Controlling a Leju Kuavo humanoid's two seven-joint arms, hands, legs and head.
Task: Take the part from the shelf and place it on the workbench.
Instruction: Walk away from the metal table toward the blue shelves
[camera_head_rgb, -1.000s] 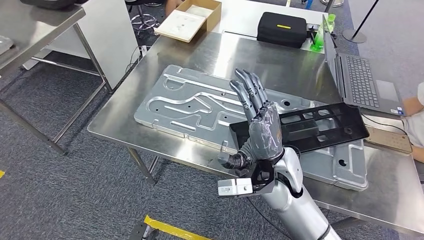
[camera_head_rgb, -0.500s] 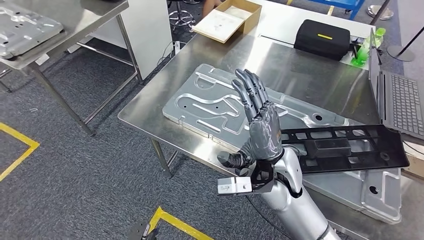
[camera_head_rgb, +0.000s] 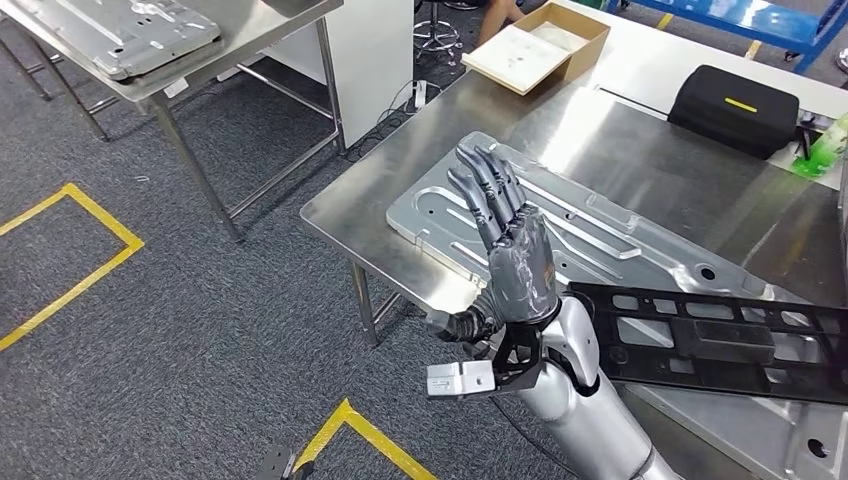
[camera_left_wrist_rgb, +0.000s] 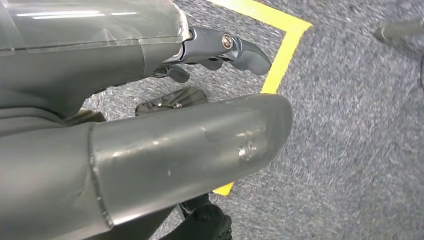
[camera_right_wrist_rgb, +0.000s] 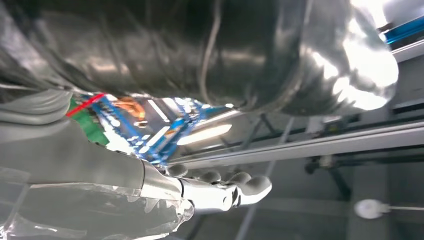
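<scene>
From the head view, the right hand stands raised near the picture's centre, palm edge-on, its fingers straight and close together, holding nothing; the thumb juts toward nine o'clock. The silver forearm comes up from five o'clock. Behind the hand, a steel surface carries a large stamped metal plate, and a flat black frame part with rectangular cut-outs lies on that plate at about four o'clock from the hand, apart from the fingers. At one o'clock on the surface sit a shallow cardboard box and, farther toward two o'clock, a black case. At eleven o'clock a second steel surface holds another stamped plate. Yellow tape lines mark the grey carpet at eight o'clock. In the left wrist view the left hand hangs over carpet, its fingers loosely curled around nothing, with a gap to the thumb.
</scene>
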